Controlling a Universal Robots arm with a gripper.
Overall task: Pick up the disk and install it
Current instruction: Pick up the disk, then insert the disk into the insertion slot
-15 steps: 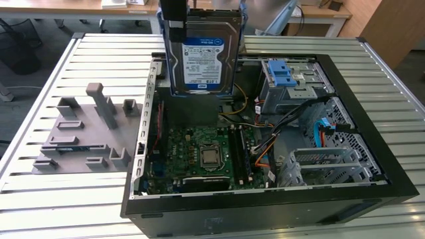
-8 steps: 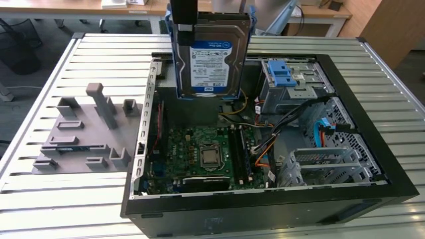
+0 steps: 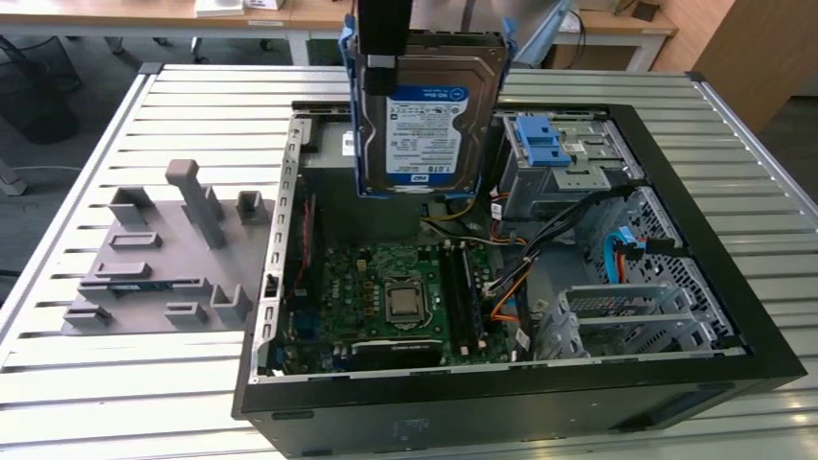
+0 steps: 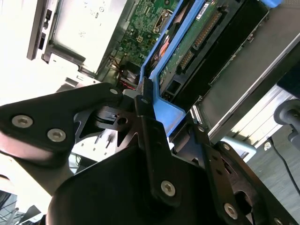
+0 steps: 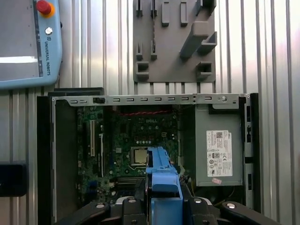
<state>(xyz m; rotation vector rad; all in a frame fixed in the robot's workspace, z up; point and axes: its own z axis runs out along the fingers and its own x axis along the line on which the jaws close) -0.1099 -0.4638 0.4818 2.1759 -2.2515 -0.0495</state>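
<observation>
The pick-up looks done and the install is the step in hand. The pincer is clamped on the disk and carries it clear of everything, hanging upright over the far part of the open case, its label toward the exterior camera. In the second wrist view the black fingers press on the blue rail at the disk's edge, with its circuit-board side showing beyond. In the first wrist view the same rail rises from between the jaws, and the board and the grey supply box lie below.

The case lies open on the slatted table. The drive cage, with a blue latch on top, stands just beside the disk toward the exterior view's right, in the far right corner of the case. Cables trail from under the cage across toward the board. A grey fixture sits on the table well apart, at the exterior view's left.

The disk is not yet in any bay. By my reading, seating it calls for turning it from upright to match the cage's slot, lining up both rails with the guides, and keeping clear of the loose cables and the latch. The grip sits at one end of the disk, so any tilt would show at the far end; a slow, square approach seems wise.
</observation>
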